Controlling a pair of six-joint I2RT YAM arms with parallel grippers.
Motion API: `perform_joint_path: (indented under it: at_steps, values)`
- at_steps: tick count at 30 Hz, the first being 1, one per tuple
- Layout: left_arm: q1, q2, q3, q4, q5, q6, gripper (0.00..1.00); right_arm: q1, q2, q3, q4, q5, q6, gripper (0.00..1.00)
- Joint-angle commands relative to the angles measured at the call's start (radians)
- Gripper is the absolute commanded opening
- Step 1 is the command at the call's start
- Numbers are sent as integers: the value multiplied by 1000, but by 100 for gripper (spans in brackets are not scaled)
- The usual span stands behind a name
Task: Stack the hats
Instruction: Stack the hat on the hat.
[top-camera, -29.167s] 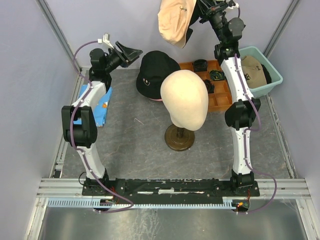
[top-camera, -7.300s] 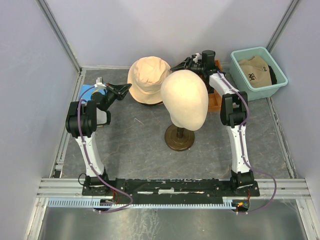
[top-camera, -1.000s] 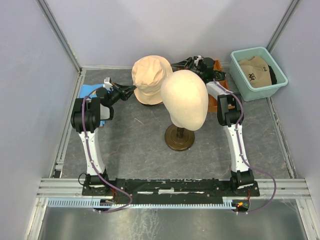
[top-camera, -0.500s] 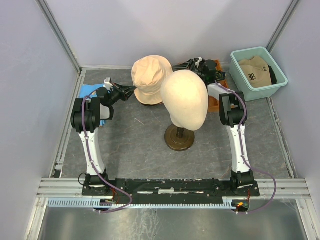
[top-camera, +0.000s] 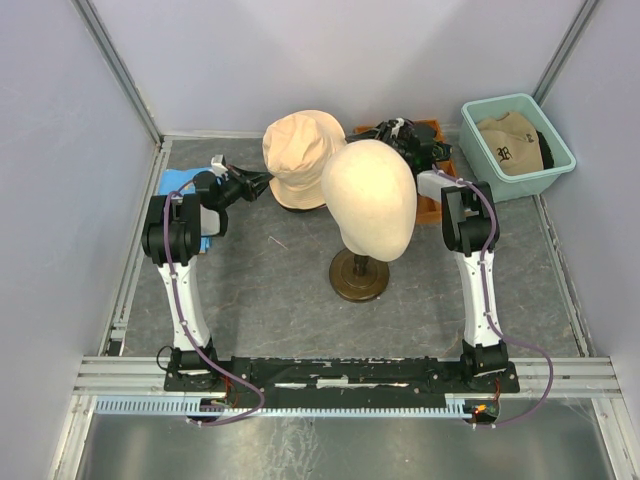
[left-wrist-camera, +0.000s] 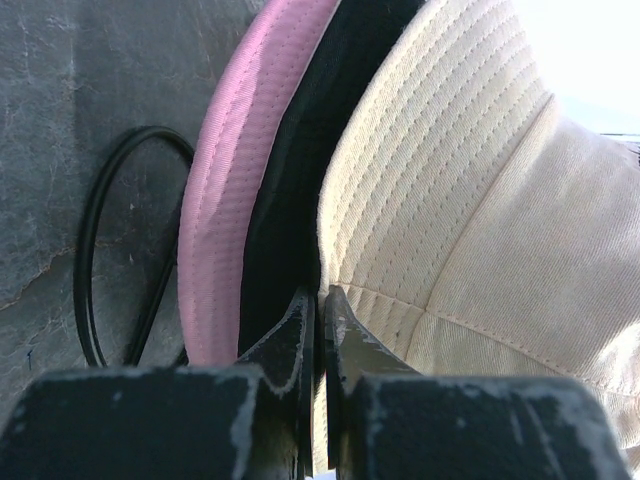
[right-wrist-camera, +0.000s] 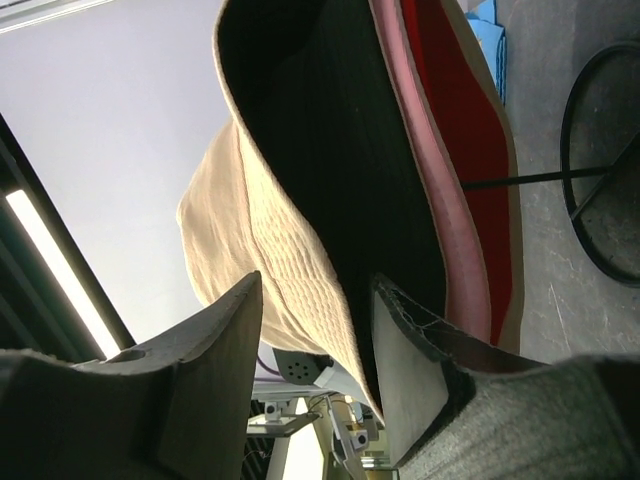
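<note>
Between beige hat (top-camera: 300, 148) and teal tub (top-camera: 536, 178), the mannequin head (top-camera: 368, 200)

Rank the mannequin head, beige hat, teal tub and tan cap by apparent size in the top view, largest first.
1. The mannequin head, though it stands raised toward the camera, which inflates it.
2-3. The teal tub and the beige hat: too alike to rank; the head covers the hat's edge.
4. The tan cap, inside the tub.

Soft, even light overhead; white glare up-right of my left pincer (left-wrist-camera: 320, 300), whose near base blurs dark.
</note>
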Motion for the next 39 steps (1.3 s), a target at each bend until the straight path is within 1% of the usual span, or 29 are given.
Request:
perform_joint_path:
  at_steps: [1, 5, 9, 10, 14, 16, 18, 20, 22, 26, 29, 30, 34, 39]
  values:
    - [-9, -6, 19, -115, 28, 89, 3, 6, -84, -49, 114, -28, 32, 53]
    - [-10, -13, 41, -175, 34, 128, 3, 17, -94, -81, 147, -35, 44, 50]
    - [-10, -23, 57, -233, 35, 168, 3, 30, -89, -77, 162, -40, 49, 45]
    - [-11, -24, 58, -238, 35, 172, 3, 33, -86, -74, 160, -41, 49, 43]
    - [-11, -36, 63, -258, 37, 185, 3, 42, -79, -61, 138, -53, 31, 42]
    - [-11, -46, 72, -282, 37, 199, 3, 44, -78, -69, 127, -58, 22, 40]
    - [-11, -57, 84, -320, 37, 226, 3, 45, -75, -77, 120, -61, 14, 32]
    - [-12, -65, 93, -350, 37, 249, 3, 45, -76, -91, 109, -62, 1, 15]
    - [-11, -70, 95, -358, 37, 257, 3, 44, -77, -110, 110, -60, -3, 1]
    - [-11, -72, 88, -366, 36, 268, 3, 38, -88, -164, 112, -33, -7, 0]
    - [-11, -71, 73, -363, 33, 270, 3, 22, -100, -212, 78, -1, -30, 0]
    - [-11, -71, 67, -362, 33, 272, 3, 15, -109, -228, 42, 7, -59, 0]
    - [-6, -79, 33, -361, 29, 281, 3, -27, -158, -283, -206, 34, -231, 0]
    - [-3, -89, 8, -381, 33, 307, 3, -64, -193, -327, -358, 57, -343, 0]
